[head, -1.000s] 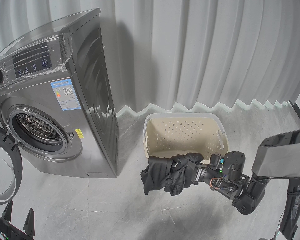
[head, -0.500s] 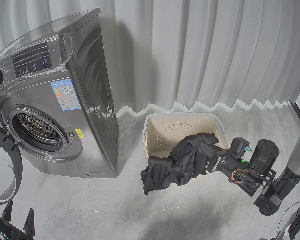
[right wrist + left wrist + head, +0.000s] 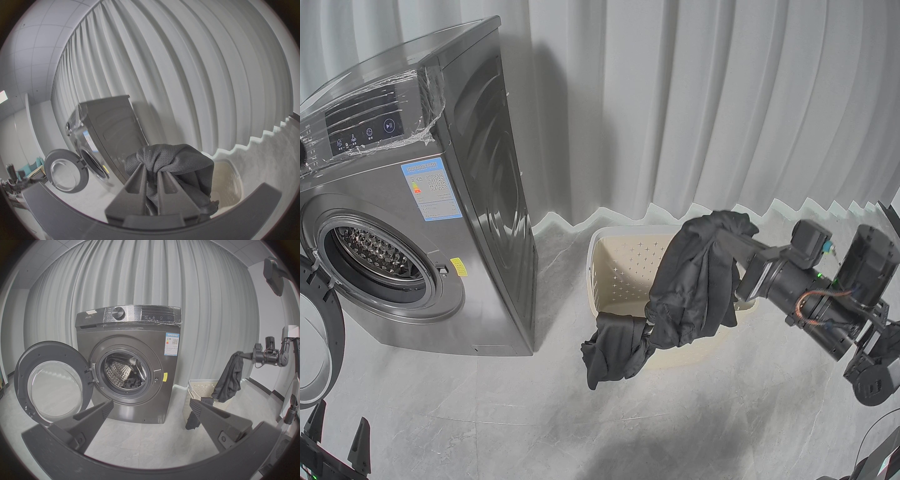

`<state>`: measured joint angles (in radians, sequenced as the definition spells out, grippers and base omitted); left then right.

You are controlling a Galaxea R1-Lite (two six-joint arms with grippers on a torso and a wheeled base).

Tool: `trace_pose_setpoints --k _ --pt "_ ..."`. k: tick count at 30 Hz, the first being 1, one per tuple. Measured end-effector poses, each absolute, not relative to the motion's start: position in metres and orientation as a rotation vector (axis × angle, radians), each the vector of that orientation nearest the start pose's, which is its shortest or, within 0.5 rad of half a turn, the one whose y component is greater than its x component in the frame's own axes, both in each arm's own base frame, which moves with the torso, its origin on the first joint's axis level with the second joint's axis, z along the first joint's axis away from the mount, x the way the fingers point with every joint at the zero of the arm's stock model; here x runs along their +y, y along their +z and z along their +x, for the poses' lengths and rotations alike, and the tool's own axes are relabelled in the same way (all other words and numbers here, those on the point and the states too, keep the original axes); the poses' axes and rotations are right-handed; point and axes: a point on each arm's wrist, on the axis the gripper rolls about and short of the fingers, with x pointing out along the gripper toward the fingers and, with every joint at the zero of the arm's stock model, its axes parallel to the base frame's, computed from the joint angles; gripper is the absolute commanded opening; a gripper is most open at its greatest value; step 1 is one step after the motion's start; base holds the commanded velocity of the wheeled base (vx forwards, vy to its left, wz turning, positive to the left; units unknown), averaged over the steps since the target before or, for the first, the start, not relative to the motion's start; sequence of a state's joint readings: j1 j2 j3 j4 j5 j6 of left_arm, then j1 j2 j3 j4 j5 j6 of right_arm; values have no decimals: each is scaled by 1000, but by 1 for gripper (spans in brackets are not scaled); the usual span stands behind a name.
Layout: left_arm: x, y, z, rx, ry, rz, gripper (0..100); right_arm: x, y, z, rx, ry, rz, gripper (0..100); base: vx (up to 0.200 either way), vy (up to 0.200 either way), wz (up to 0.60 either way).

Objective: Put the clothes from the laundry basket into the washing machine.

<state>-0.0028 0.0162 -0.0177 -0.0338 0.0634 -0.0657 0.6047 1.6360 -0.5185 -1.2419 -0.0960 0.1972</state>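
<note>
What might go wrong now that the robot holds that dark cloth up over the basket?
1. The lower end of the dark cloth hangs over the front rim of the laundry basket. It may snag there and tip the basket.
2. The right gripper pinches just a small bunch at the top, so the cloth might slip out.

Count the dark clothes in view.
3. The hanging garment is in the right gripper above the laundry basket; the draped garment lies over its near rim, possibly the same piece; the drum garment is inside the washing machine. The basket may hide more.
</note>
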Motion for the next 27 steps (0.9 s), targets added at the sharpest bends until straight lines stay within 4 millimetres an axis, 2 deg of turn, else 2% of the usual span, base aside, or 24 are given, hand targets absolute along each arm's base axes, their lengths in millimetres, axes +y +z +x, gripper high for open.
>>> trace_pose_setpoints --k 3,7,12,18,27 --pt "1 84 -23 -35 51 -67 100 147 207 212 -121 531 251 0 0 0 0" --pt "1 84 -23 -32 43 -71 100 140 215 202 -153 535 230 0 0 0 0" --pt "1 84 -23 -30 42 -77 100 134 216 198 -164 524 230 0 -200 0 0" --pt "1 84 -23 -30 49 -80 100 131 210 200 -148 508 221 0 0 0 0" --pt "1 83 -23 -29 50 -83 100 130 207 199 -146 516 219 0 0 200 0"
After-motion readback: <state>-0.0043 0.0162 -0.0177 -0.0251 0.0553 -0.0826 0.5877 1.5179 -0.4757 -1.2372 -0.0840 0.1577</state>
